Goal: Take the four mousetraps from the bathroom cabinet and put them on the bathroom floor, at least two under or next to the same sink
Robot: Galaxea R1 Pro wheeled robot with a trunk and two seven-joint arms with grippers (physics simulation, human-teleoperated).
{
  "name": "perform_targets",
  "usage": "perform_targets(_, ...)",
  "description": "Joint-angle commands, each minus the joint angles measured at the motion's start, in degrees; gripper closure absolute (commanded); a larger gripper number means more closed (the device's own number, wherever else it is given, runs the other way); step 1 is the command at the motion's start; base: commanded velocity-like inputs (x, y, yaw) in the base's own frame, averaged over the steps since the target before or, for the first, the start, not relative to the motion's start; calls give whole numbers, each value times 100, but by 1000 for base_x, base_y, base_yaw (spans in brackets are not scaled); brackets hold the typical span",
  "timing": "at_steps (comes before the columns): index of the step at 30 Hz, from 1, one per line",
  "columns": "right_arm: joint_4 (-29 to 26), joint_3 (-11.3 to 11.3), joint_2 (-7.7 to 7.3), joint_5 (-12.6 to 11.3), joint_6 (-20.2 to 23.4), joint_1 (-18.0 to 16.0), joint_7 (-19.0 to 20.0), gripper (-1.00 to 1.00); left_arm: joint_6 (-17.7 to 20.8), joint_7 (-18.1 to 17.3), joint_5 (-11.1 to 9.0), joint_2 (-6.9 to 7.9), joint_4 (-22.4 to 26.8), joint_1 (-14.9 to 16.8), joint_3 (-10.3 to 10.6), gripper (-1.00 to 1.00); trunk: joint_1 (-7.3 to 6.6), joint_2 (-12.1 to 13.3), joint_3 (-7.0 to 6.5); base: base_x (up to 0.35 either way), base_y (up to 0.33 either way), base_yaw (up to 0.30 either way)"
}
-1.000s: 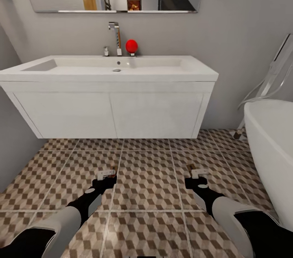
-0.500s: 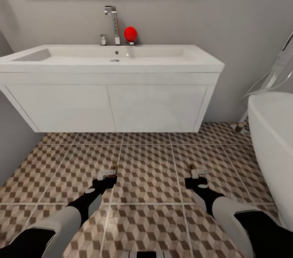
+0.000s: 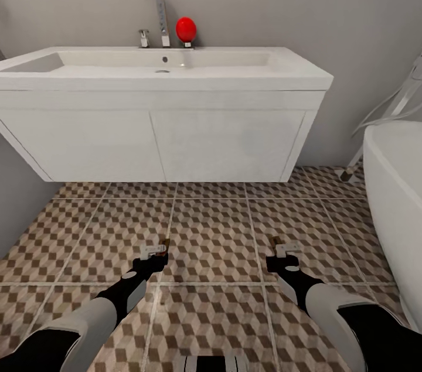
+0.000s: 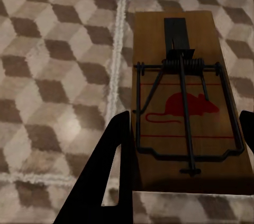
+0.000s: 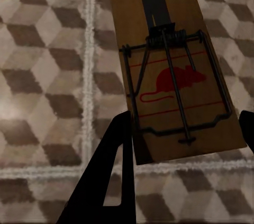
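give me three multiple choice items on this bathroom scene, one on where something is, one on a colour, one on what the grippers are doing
1. Where does the round ball sit?
A. on the patterned tile floor
B. on the back ledge of the long white sink, beside the chrome tap
C. inside the white bathtub

2. What colour is the mouse printed on the flat brown wooden mousetrap in the left wrist view?
A. red
B. blue
C. green

3. What is the state of the two grippers?
A. both open and empty
B. just the left one holds a trap
C. each holds a mousetrap

Answers: 1 B, the ball stands right of the tap on the ledge. 2 A, the print is red. 3 C, the left gripper and right gripper each have fingers flanking a trap above the tiled floor.
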State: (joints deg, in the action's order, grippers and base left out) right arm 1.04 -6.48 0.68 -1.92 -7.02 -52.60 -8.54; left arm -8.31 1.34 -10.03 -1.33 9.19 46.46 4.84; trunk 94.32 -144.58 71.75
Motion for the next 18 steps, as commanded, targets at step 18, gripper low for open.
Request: perform_targets(18, 11, -47, 2, -19, -19, -5, -24, 100, -22, 15, -59, 1, -5, 4, 43, 100, 45, -26, 403, 0, 0, 0)
